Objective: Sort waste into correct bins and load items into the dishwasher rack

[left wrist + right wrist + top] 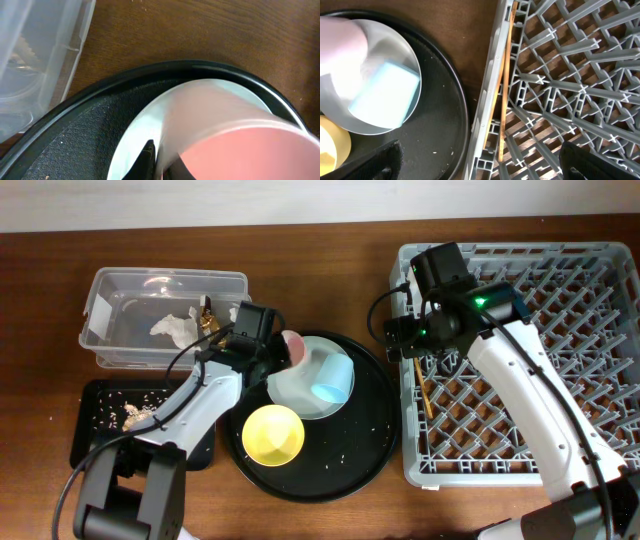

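Observation:
My left gripper (280,356) is shut on the rim of the pink cup (292,348), which lies tilted on the pale plate (296,388). In the left wrist view the pink cup (240,135) has its wall pinched between the fingers (147,160). A light-blue cup (333,380) lies on the same plate, and a yellow bowl (273,433) sits in front of it. My right gripper (410,345) hangs open over the left edge of the dishwasher rack (540,410). The wooden chopsticks (504,90) lie inside that edge. The clear tub (120,350) holds the tissue (175,328) and the foil wrapper (208,320).
The plate, cups and bowl rest on a large round black tray (370,450). The shallow black tray (95,440) at the front left holds beige scraps (135,412). Bare wooden table shows between the round tray and the rack.

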`<action>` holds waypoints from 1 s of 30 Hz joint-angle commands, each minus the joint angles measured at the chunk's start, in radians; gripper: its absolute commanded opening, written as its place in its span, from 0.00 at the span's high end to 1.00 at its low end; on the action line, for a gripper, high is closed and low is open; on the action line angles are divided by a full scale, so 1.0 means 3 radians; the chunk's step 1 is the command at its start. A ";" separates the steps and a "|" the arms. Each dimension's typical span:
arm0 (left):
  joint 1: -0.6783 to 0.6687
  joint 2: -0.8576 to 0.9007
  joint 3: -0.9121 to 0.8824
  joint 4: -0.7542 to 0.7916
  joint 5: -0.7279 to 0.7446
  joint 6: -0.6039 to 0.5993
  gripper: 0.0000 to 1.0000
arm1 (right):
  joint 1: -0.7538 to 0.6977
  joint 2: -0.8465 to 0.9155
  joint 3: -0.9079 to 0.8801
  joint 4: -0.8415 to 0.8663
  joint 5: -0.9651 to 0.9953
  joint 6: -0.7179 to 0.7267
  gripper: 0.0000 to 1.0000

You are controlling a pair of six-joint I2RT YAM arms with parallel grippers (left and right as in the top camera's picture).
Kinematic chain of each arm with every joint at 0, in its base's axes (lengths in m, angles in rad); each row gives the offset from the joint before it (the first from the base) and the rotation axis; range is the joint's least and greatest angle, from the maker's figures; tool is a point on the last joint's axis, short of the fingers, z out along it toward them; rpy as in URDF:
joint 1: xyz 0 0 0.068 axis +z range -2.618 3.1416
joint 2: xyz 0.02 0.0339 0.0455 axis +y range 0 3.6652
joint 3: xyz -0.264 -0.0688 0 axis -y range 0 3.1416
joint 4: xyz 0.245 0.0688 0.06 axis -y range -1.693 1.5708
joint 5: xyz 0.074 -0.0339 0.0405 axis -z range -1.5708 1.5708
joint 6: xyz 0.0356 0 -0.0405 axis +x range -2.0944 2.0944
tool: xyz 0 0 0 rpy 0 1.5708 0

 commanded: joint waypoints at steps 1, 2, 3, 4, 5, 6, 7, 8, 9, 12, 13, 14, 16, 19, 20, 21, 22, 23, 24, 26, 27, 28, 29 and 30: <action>-0.0005 -0.0056 0.0022 -0.0055 -0.0037 0.0006 0.99 | -0.0027 -0.0032 0.0037 -0.0003 -0.0006 0.0010 0.02; 0.0008 -0.0164 0.0022 -0.0078 -0.0037 0.0008 0.99 | -0.0027 -0.0032 0.0037 -0.0003 -0.0006 0.0010 0.02; 0.0009 -0.0401 0.0022 -0.0079 -0.0032 0.0036 0.99 | -0.0027 -0.0032 0.0037 -0.0003 -0.0006 0.0010 0.02; 0.0009 -0.0626 0.0022 -0.0081 0.0018 0.0088 0.99 | -0.0027 -0.0032 0.0037 -0.0003 -0.0006 0.0010 0.02; 0.0014 -0.0874 0.0022 -0.0084 0.0195 0.0267 0.99 | -0.0027 -0.0032 0.0037 -0.0003 -0.0006 0.0010 0.02; 0.0061 -0.1256 0.0022 -0.0121 0.0558 0.0374 0.99 | -0.0027 -0.0032 0.0037 -0.0003 -0.0006 0.0010 0.02; 0.0136 -0.1489 0.0022 -0.0179 0.0843 0.0374 0.99 | -0.0027 -0.0032 0.0037 -0.0003 -0.0006 0.0010 0.02; 0.0291 -0.1704 0.0022 -0.0234 0.1373 0.0389 0.99 | -0.0027 -0.0032 0.0037 -0.0003 -0.0006 0.0010 0.02; 0.0565 -0.1869 0.0022 -0.0243 0.2110 0.0431 1.00 | -0.0027 -0.0032 0.0037 -0.0003 -0.0006 0.0010 0.02; 0.1284 -0.1871 0.0022 -0.0240 0.3916 0.0440 1.00 | -0.0023 -0.0032 0.0037 0.0024 -0.0018 0.0013 0.02; 0.1425 -0.1817 0.0022 -0.0240 0.4290 0.0523 1.00 | -0.0023 -0.0032 0.0037 0.0023 -0.0020 0.0019 0.02; 0.1486 -0.1755 0.0022 -0.0240 0.4457 0.0617 1.00 | -0.0023 -0.0032 0.0038 0.0009 -0.0051 0.0023 0.02; 0.1516 -0.1539 0.0022 -0.0155 0.4569 0.0664 0.99 | -0.0037 -0.0036 0.0103 -0.0020 -0.1012 -0.0548 0.02; 0.1609 -0.1190 0.0022 0.0033 0.4789 0.0659 1.00 | -0.0313 -0.0060 0.0668 -0.0561 -0.2591 -0.1451 0.01; 0.1615 -0.1109 0.0022 0.0034 0.4930 0.0660 0.99 | -0.0422 -0.0065 0.0837 -0.0778 -0.3092 -0.1802 0.02; 0.1615 -0.1088 0.0022 0.0034 0.5047 0.0661 1.00 | -0.0498 -0.0065 0.0902 -0.0946 -0.3530 -0.2169 0.02; 0.1602 -0.1092 0.0022 0.0034 0.5077 0.0662 0.99 | -0.0523 -0.0064 0.0902 -0.1069 -0.3857 -0.2463 0.01; 0.1556 -0.1092 0.0022 0.0034 0.5077 0.0662 0.99 | -0.0505 -0.0064 0.0900 -0.1144 -0.4037 -0.2655 0.01; 0.1399 -0.1092 0.0022 0.0034 0.5079 0.0662 1.00 | -0.0434 -0.0064 0.0900 -0.1169 -0.4134 -0.2771 0.02; 0.1077 -0.1092 0.0022 0.0099 0.5076 0.0661 0.99 | -0.0267 -0.0062 0.0900 -0.1177 -0.4131 -0.2771 0.02; 0.0882 -0.1092 0.0022 0.0219 0.5076 0.0660 0.99 | -0.0136 -0.0062 0.0900 -0.1171 -0.4129 -0.2772 0.02; 0.0764 -0.1092 0.0022 0.0287 0.5076 0.0657 0.99 | -0.0075 -0.0062 0.0900 -0.1161 -0.4103 -0.2772 0.02; 0.0682 -0.1092 0.0022 0.0326 0.5077 0.0629 0.99 | -0.0022 -0.0062 0.0900 -0.1157 -0.4050 -0.2772 0.02; 0.0646 -0.1092 0.0022 0.0346 0.5079 0.0609 0.99 | -0.0017 -0.0062 0.0900 -0.1161 -0.3994 -0.2771 0.02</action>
